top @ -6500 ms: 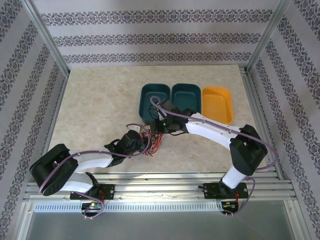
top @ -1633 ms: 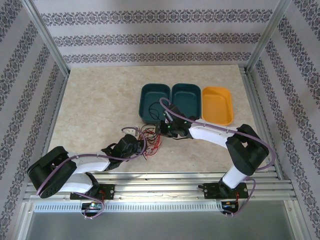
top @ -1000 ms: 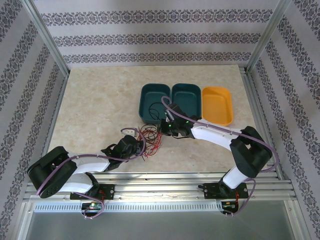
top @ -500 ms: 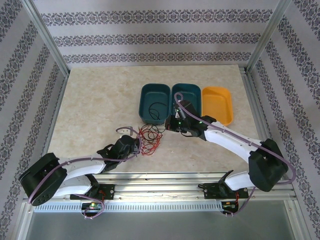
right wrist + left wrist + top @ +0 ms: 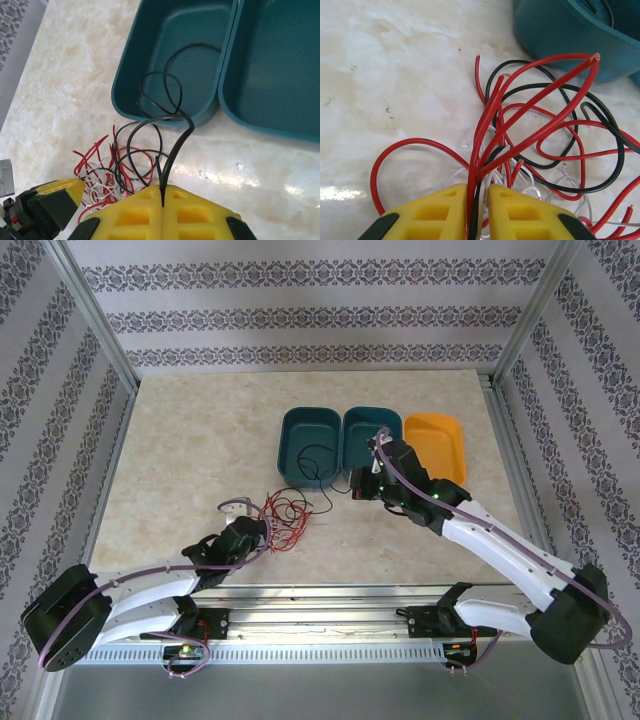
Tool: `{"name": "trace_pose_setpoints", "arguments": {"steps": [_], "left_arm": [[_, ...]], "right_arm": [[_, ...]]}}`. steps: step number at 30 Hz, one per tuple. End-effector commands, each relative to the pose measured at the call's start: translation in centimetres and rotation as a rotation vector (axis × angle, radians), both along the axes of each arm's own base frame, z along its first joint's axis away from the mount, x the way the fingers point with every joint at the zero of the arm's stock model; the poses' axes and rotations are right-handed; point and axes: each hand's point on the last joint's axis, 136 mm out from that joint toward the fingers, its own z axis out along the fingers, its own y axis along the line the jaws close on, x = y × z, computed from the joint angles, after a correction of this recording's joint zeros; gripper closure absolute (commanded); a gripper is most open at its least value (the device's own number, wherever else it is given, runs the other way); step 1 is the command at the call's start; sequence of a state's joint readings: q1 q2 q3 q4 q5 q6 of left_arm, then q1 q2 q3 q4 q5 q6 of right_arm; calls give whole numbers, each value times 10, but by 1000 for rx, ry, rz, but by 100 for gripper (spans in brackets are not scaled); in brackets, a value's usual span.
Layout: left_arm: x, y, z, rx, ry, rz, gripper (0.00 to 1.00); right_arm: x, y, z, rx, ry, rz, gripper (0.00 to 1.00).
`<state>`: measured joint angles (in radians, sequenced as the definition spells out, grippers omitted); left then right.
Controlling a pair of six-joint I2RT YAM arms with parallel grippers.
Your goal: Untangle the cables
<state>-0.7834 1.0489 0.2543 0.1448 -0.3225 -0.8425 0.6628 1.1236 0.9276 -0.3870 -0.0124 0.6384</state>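
From above, the cables (image 5: 287, 517) lay tangled at lower centre, just below the left teal bin (image 5: 296, 432). Up close, the left wrist view showed the left gripper (image 5: 477, 197) pinching red and black strands. The right wrist view showed the right gripper (image 5: 163, 192) clenched on one black cable (image 5: 182, 143) that looped back toward the tangle.

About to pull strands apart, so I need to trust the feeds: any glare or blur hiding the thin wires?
Left wrist view: the thin red, black and white cables are sharp; one glare patch on the pale marble tabletop, clear of them. Right wrist view: the black cable in the right gripper is crisp, small glints on marble. Top external view: even light, strands hair-thin.
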Motion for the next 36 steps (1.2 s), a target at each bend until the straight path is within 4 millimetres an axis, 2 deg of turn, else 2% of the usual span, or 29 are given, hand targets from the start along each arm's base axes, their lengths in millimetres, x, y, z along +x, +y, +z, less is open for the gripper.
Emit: {"name": "trace_pose_setpoints", "arguments": {"steps": [1, 10, 19, 25, 29, 31, 36], "left_arm": [[-6, 18, -7, 50, 17, 44, 82], [-10, 27, -4, 51, -4, 65, 83], [-8, 24, -5, 57, 2, 54, 83], [-6, 19, -7, 54, 7, 44, 82], [-5, 17, -8, 51, 13, 37, 81], [-5, 15, -9, 51, 13, 33, 78], [-3, 12, -7, 48, 16, 25, 70]], "right_arm": [[4, -17, 33, -35, -111, -30, 100], [4, -37, 104, -77, -284, -53, 100], [3, -32, 164, 12, -427, -34, 100], [10, -20, 180, 23, -448, 0, 100], [14, -17, 198, 25, -487, 13, 100], [18, -14, 203, 18, -501, 17, 100], [39, -3, 199, -5, -478, 24, 100]]}}
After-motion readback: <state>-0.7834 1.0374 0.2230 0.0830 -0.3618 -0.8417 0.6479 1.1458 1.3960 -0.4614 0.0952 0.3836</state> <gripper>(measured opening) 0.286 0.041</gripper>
